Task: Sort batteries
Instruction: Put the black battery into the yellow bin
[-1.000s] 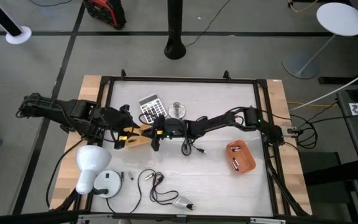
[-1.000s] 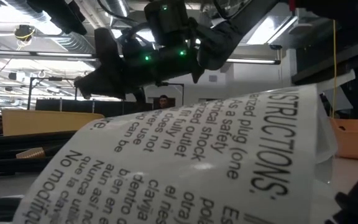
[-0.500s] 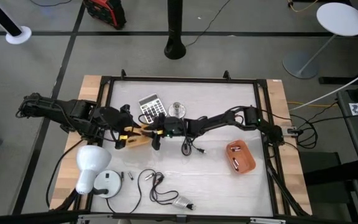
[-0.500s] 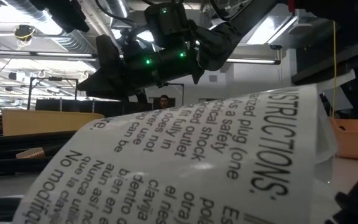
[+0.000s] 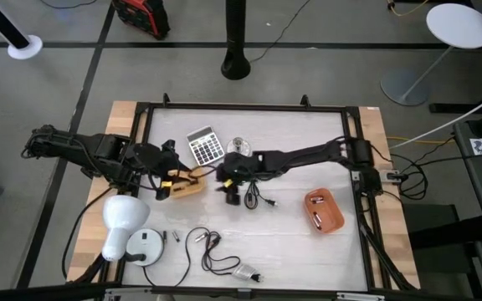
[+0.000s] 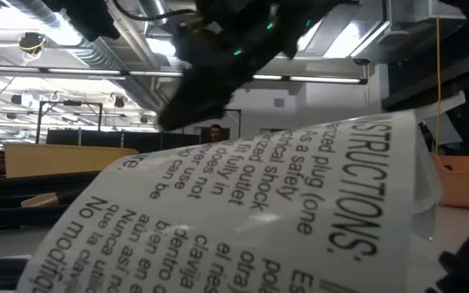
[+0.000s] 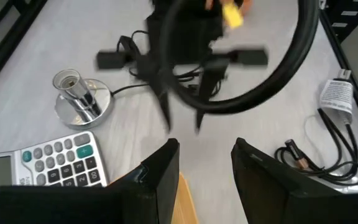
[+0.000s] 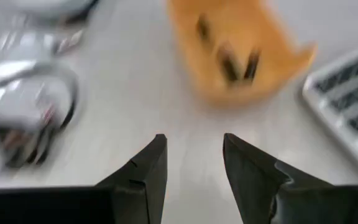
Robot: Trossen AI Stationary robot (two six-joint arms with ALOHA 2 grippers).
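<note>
Several dark batteries (image 8: pixel 229 59) lie in a small wooden tray (image 5: pixel 189 184) left of the table's middle. Others lie in an orange tray (image 5: pixel 333 219) at the right, and two loose ones (image 5: pixel 168 237) lie near the front left. My left gripper (image 7: pixel 204 165) is open over the wooden tray's left end, and the tray's edge (image 7: pixel 184 198) shows between its fingers. I cannot tell whether it touches the tray. My right gripper (image 8: pixel 191 162) is open and empty just right of the wooden tray (image 8: pixel 241 62), facing it. In the high view it (image 5: pixel 222 176) is at the table's middle.
A calculator (image 5: pixel 205 145) and a round silver disc-shaped object (image 5: pixel 239 147) lie behind the grippers. Black coiled cables (image 5: pixel 216 251) and a plug (image 5: pixel 252 199) lie toward the front. A white lamp (image 5: pixel 124 219) is at the front left. A printed paper tag (image 6: pixel 259 212) fills the low view.
My right gripper has drawn back from the wooden tray toward the table's right edge, moving fast enough to blur in the wrist views.
</note>
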